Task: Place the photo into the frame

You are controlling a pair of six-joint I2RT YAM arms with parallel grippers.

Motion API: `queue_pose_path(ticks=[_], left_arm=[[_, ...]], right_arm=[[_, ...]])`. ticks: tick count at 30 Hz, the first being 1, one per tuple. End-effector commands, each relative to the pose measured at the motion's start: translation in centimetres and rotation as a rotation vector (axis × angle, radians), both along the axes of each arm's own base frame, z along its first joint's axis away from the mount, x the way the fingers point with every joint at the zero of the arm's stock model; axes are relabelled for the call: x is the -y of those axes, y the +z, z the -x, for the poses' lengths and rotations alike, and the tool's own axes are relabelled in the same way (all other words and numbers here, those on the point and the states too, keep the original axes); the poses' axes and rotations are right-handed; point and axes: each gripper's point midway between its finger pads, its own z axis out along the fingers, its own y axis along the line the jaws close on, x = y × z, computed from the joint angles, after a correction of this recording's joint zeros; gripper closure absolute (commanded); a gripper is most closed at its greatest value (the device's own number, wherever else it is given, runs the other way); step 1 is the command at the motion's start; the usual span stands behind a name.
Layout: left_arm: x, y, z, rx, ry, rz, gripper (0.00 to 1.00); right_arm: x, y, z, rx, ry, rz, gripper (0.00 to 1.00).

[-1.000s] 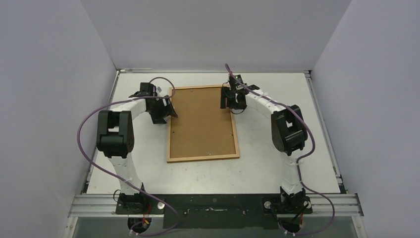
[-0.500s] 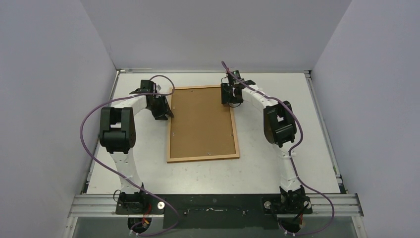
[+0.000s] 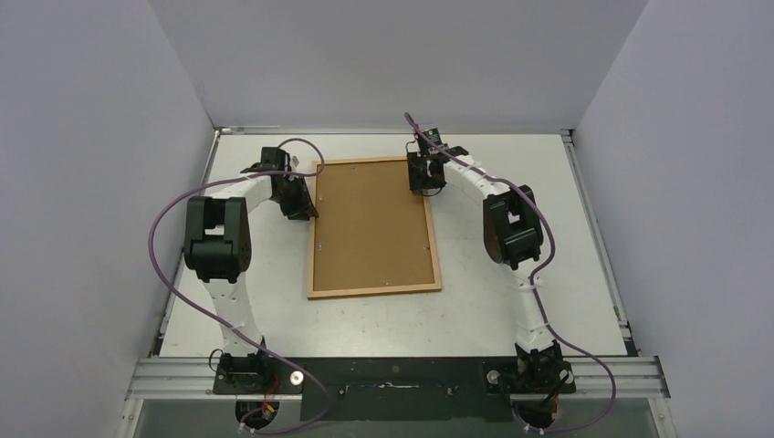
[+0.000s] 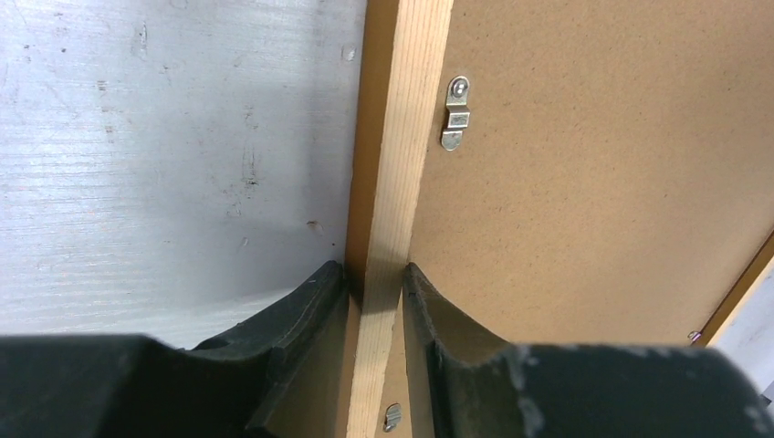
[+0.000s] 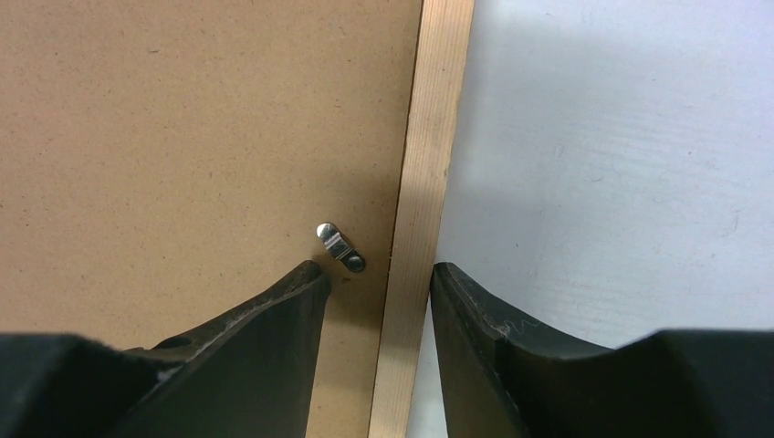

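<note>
White tabletop (image 3: 511, 310) is seen from above w/ both arms bolted at its near edge. Laid flat on it, roughly mid-table and reaching nearly to the far edge, is the thin rectangular orange-brown wooden picture frame (image 3: 374, 291). It's back side up, long sides running near to far. Inside it a flat brown fibreboard backing panel (image 3: 370, 224) is seated, filling the whole opening.

Left white-and-black arm (image 3: 214, 242) is bent in over the left side of the table, right white-and-black arm (image 3: 513, 228) over the right side. Each is reached toward a far corner of the frame.

Left gripper (image 4: 374, 272) is set astride the frame's left long rail, not far from the far-left corner. Its black fingers (image 4: 310, 310) are closed in on the wood, one pressed against each side of the rail, so the rail is pinched.

Right gripper (image 5: 376, 269) is set astride the right long rail near the far-right corner, partly open. The outer finger (image 5: 475, 310) is right at the rail's outer edge. The inner finger (image 5: 274, 310) is over the panel, apart from the wood, so nothing is gripped there.

Small silver metal turn clips are seen on the panel: one (image 4: 455, 112) beside the left rail, one (image 5: 340, 247) just beside the right gripper's inner fingertip.
</note>
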Motion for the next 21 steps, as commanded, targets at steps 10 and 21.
queue_pose_path(ticks=[10, 21], left_arm=[[-1.0, -4.0, 3.0, -0.128, -0.031, -0.089, 0.76], [-0.9, -4.4, 3.3, -0.14, -0.036, -0.082, 0.76]], right_arm=[[0.4, -1.4, -2.2, 0.044, -0.082, -0.014, 0.52], [1.8, -2.6, -2.5, 0.035, -0.145, 0.014, 0.64]])
